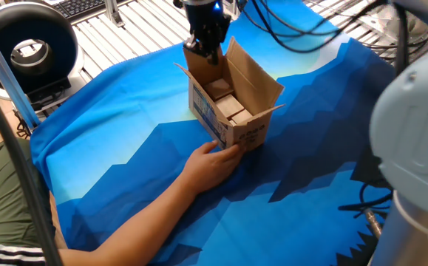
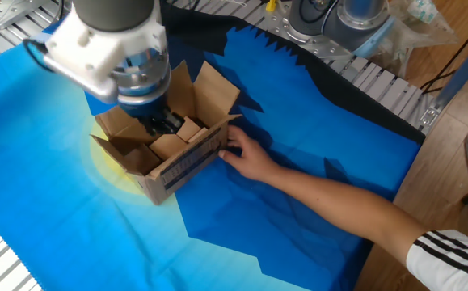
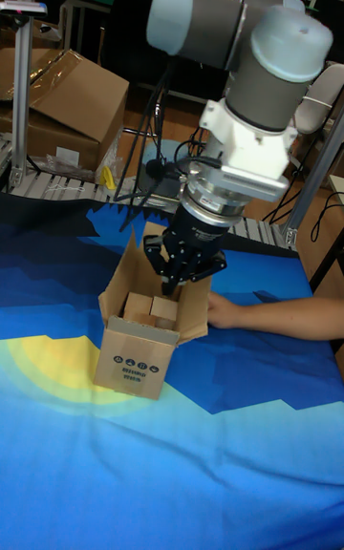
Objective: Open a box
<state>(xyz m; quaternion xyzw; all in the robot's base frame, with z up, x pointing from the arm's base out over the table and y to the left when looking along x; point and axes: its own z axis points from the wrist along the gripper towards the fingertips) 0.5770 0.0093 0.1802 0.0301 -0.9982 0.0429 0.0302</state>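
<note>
A person's arm (image 1: pixel 154 203) is stretched across the blue cloth (image 1: pixel 110 148) on the table, its fingers laid against the box (image 1: pixel 228 100) near its printed side. The box is stood upright, flaps raised, smaller cartons seen inside. Behind, the hand (image 1: pixel 206 50) is lowered at a rear flap; it is closed.

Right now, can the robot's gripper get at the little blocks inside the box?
Probably yes. The box has its flaps folded out, and the gripper hangs right over the blocks with nothing between. The person's hand only touches the outside wall.
</note>
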